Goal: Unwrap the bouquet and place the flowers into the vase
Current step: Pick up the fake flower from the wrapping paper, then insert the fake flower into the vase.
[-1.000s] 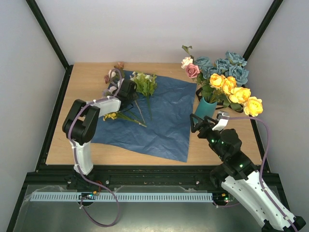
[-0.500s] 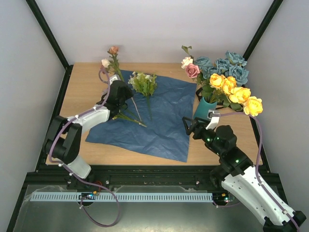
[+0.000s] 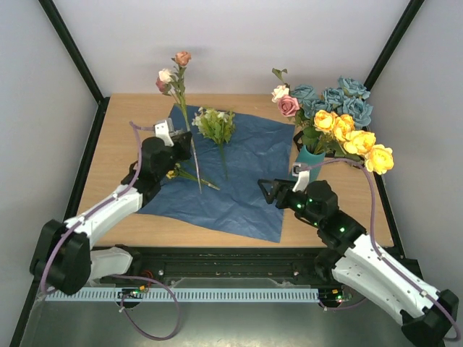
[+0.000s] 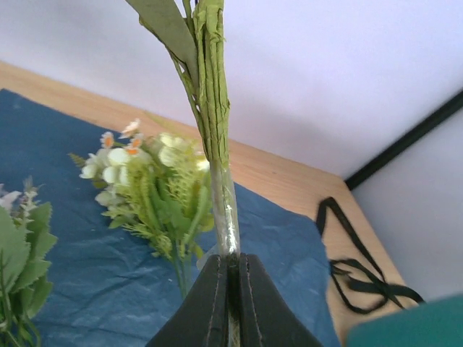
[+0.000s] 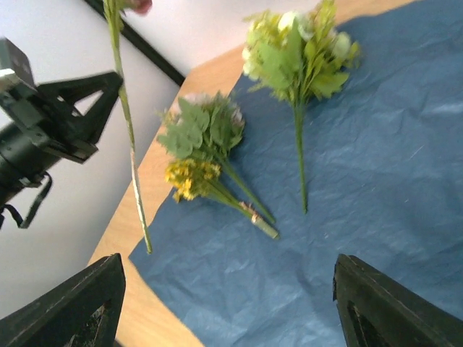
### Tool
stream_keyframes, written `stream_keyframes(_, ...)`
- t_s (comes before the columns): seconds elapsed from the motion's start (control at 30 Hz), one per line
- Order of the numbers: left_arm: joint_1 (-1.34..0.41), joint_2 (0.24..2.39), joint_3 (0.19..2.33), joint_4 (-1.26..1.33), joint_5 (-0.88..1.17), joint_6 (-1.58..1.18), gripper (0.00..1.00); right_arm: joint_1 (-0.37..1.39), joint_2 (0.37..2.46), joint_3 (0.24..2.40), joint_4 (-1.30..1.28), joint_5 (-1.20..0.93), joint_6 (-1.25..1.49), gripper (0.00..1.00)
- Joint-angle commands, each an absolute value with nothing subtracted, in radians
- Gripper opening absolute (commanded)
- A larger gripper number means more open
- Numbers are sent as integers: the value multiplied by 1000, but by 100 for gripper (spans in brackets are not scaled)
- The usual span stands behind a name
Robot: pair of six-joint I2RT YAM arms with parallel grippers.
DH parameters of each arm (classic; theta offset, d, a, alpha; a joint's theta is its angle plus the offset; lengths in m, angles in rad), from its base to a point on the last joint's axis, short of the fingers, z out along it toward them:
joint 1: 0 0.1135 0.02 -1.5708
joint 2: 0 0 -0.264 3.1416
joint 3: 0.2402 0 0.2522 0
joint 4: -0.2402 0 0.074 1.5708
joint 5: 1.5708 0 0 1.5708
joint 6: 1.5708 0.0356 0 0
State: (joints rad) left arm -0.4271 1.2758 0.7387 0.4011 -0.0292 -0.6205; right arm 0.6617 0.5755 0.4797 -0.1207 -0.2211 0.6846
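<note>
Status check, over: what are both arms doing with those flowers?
Left end effector shut on pink-bud stem, held upright. Right end effector open above blue paper. Vase part filled; sprigs on paper.

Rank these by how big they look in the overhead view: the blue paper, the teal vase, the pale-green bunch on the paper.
Largest: blue paper.
Next: pale-green bunch, stem included.
Smallest: teal vase, though flowers hide its rim, so that gap is unsure.

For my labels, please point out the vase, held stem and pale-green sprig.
vase (image 3: pixel 312 156): top view, teal wall.
held stem (image 4: pixel 214 101): left wrist view, wrapped green part.
pale-green sprig (image 3: pixel 215 124): top view, bloom head.
</note>
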Motion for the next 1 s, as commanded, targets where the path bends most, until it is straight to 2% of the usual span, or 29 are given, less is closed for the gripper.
stream_keyframes(0.0,-435,1134,651,484,94,-553,2,740,654,533,-56,-196,707,78)
stream_keyframes(0.43,-469,805,419,543,207,-500,2,867,857,664,55,-126,682,72)
stream_keyframes(0.5,-475,779,372,577,214,-497,6,874,896,684,92,-133,672,69)
stream_keyframes(0.57,-476,761,343,599,234,-495,2,876,938,703,119,-132,670,65)
stream_keyframes(0.7,-491,729,311,636,265,-490,2,884,1022,745,176,-150,670,54)
stream_keyframes(0.87,-502,696,253,698,259,-491,2,897,1128,845,193,-151,641,53)
stream_keyframes(0.97,-503,691,257,700,288,-485,2,899,1176,892,206,-152,614,56)
